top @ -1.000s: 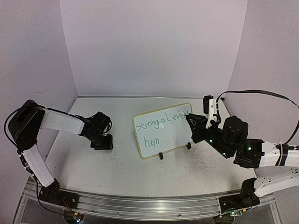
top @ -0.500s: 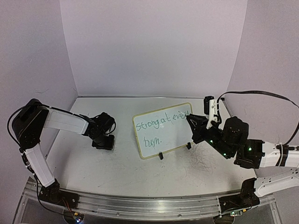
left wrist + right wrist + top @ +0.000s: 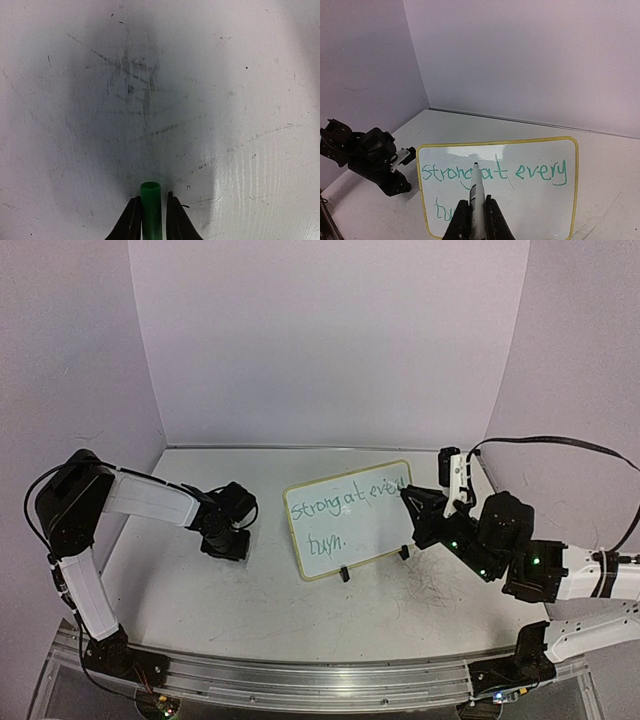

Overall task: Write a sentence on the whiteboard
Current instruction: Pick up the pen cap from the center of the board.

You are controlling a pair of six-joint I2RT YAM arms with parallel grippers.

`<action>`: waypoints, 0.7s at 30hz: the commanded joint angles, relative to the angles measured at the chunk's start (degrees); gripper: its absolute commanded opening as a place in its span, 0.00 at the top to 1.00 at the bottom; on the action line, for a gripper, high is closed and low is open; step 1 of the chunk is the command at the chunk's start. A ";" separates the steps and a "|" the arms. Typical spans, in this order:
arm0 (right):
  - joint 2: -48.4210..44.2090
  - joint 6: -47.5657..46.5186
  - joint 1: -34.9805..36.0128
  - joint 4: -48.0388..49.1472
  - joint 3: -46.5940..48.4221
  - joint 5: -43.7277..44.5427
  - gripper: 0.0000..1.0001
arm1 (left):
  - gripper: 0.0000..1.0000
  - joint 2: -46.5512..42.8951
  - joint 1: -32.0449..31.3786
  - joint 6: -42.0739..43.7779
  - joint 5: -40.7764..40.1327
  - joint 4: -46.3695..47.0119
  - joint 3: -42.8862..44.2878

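Note:
The whiteboard (image 3: 350, 525) stands tilted on two black clip feet at mid table, and it fills the lower middle of the right wrist view (image 3: 530, 200). The sentence (image 3: 345, 502) is in green, "strong at every" over "turn."; its second line is partly hidden in the right wrist view (image 3: 540, 172). My right gripper (image 3: 410, 505) (image 3: 472, 205) is shut on a white marker (image 3: 476, 192), whose dark tip is just in front of the board near "strong". My left gripper (image 3: 232, 545) (image 3: 150, 202) is low over the table left of the board, closing on a green marker cap (image 3: 150, 210).
Purple walls (image 3: 330, 340) close in the back and both sides. The white tabletop (image 3: 270, 610) is scuffed with dark marks. A metal rail (image 3: 300, 685) runs along the near edge, with the arm bases on it.
My left gripper has moved a little to the right, towards the board, closing on the green cap. The right gripper and the board have barely moved.

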 commanded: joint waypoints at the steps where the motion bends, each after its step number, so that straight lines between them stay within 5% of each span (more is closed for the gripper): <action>1: -1.40 0.56 -0.27 1.83 -0.26 0.57 1.00 | 0.84 1.76 -0.41 0.01 -0.29 -2.52 0.81; 21: -1.83 0.79 -0.28 2.36 -0.56 0.33 1.00 | 0.82 1.16 -1.74 0.21 -0.53 -7.51 0.18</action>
